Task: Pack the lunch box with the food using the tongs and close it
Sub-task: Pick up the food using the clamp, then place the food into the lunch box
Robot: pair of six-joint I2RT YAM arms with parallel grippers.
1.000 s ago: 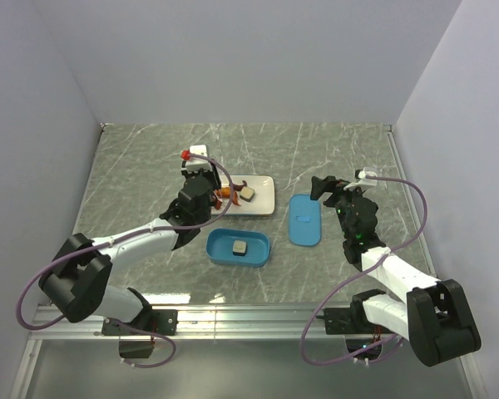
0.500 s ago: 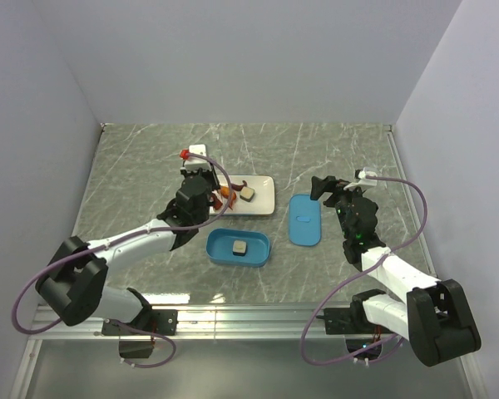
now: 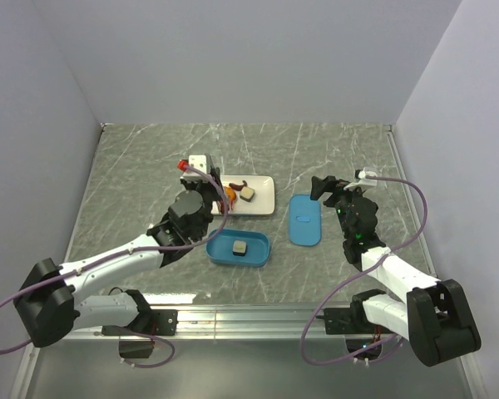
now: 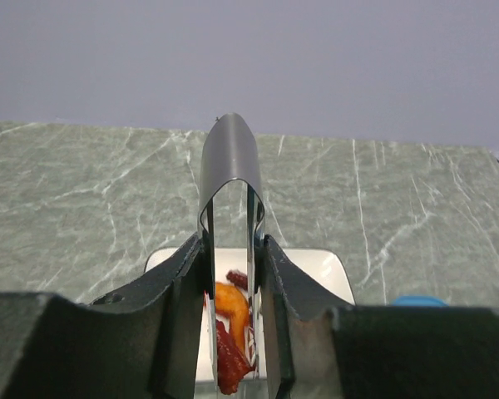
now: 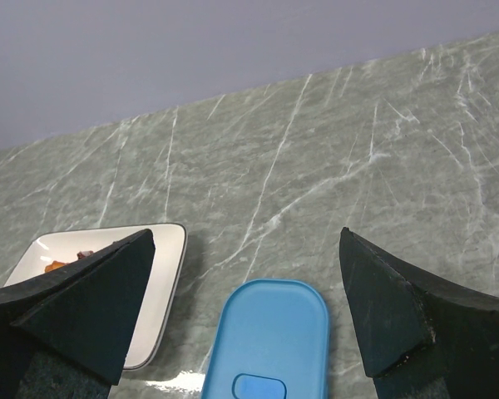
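Note:
My left gripper is shut on the grey metal tongs, whose two legs run down between its fingers. The tongs pinch a dark red piece of food over the near left end of the white plate. A whitish cube and a dark red bit lie on the plate. The blue lunch box stands open nearer me, with one cube inside. Its lid lies flat to the right. My right gripper hangs open above the lid.
The marble table is walled in by grey panels at the back and both sides. A metal rail runs along the near edge by the arm bases. The plate's right end lies just left of the lid.
The left gripper has squeezed the tongs tighter onto the food. The left arm has drawn back toward me and risen. The right arm has not moved.

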